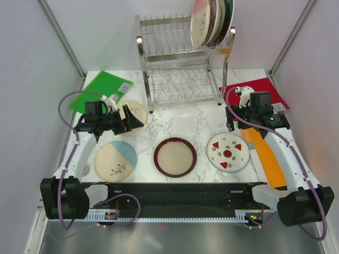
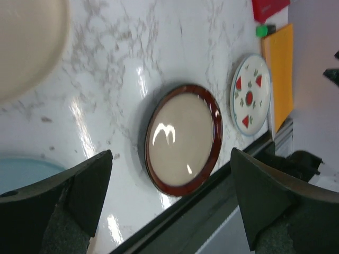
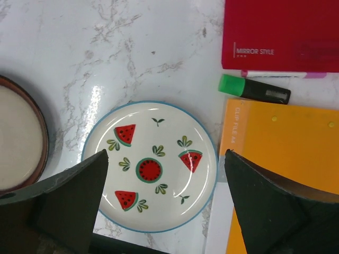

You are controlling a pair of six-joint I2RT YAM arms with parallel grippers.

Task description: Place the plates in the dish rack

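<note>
The chrome dish rack (image 1: 175, 58) stands at the back, with several plates (image 1: 212, 21) upright in its top tier at the right. Four plates lie flat on the table. They are plain cream (image 1: 136, 110), cream and light-blue (image 1: 115, 160), cream with a dark red rim (image 1: 175, 156) and watermelon (image 1: 228, 151). My left gripper (image 1: 133, 118) is open and empty, over the near edge of the plain cream plate. In the left wrist view it (image 2: 172, 201) faces the red-rimmed plate (image 2: 183, 140). My right gripper (image 1: 235, 123) is open and empty above the watermelon plate (image 3: 151, 166).
A green mat (image 1: 108, 84) lies at the back left and a red mat (image 1: 265, 87) at the back right. An orange folder (image 3: 286, 169) and a green marker (image 3: 254, 90) lie right of the watermelon plate. The black table-edge rail (image 1: 180, 188) runs along the front.
</note>
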